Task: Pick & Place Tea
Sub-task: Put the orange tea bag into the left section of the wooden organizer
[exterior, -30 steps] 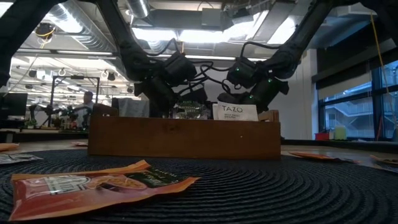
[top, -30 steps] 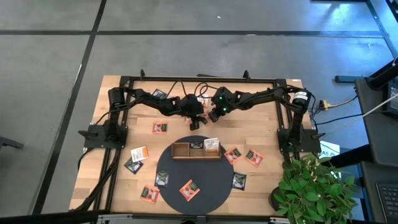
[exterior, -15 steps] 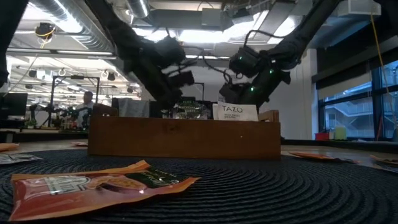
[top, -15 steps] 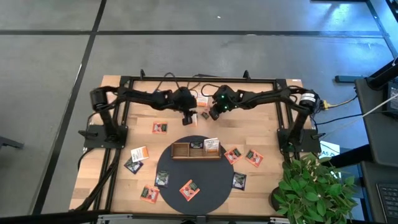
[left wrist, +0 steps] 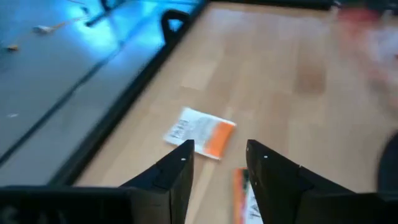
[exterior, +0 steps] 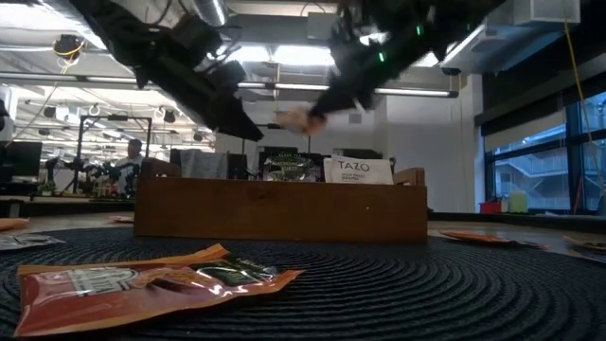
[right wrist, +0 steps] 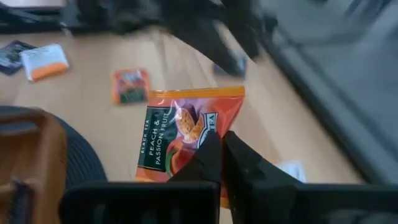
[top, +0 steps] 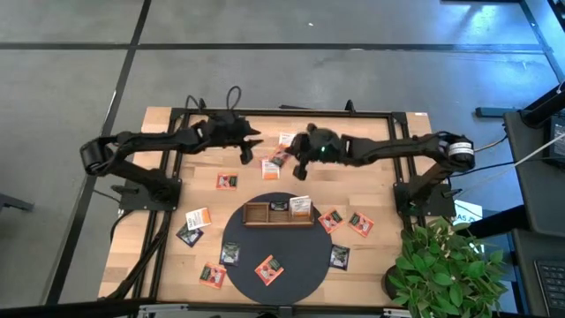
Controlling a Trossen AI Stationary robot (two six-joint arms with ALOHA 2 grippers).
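Observation:
My right gripper (right wrist: 222, 144) is shut on an orange-red tea sachet (right wrist: 186, 134), which is held above the table beyond the tray's far side (top: 281, 159). In the low view it shows as a blur (exterior: 295, 120) over the tray. My left gripper (left wrist: 217, 158) stands open and empty to its left (top: 250, 152), over a white-and-orange sachet (left wrist: 200, 132) lying flat on the wood. The brown tray (top: 256, 215) rests on the round dark mat (top: 296, 256); a black sachet (top: 279, 206) and a white one (exterior: 358, 170) stand in it. My right gripper pinches the orange-red sachet's edge (right wrist: 208, 138) between its two fingers, about midway along that edge. The fingers come from the table's right side, slanting down. The sachet is lifted clear of the table and stands out flat beyond the fingertips.
More sachets lie scattered on the wood and mat: (top: 228, 181), (top: 196, 218), (top: 212, 276), (top: 269, 269), (top: 330, 219), (top: 360, 224), (top: 339, 257). A black frame rail (top: 282, 111) runs along the far edge. A potted plant (top: 441, 265) stands at the near right corner.
Both grippers have risen from the table behind the tray. My right gripper has lifted with the orange-red sachet, rolling its wrist as it went. My left gripper, open throughout, has drawn back toward the table's left and far edges.

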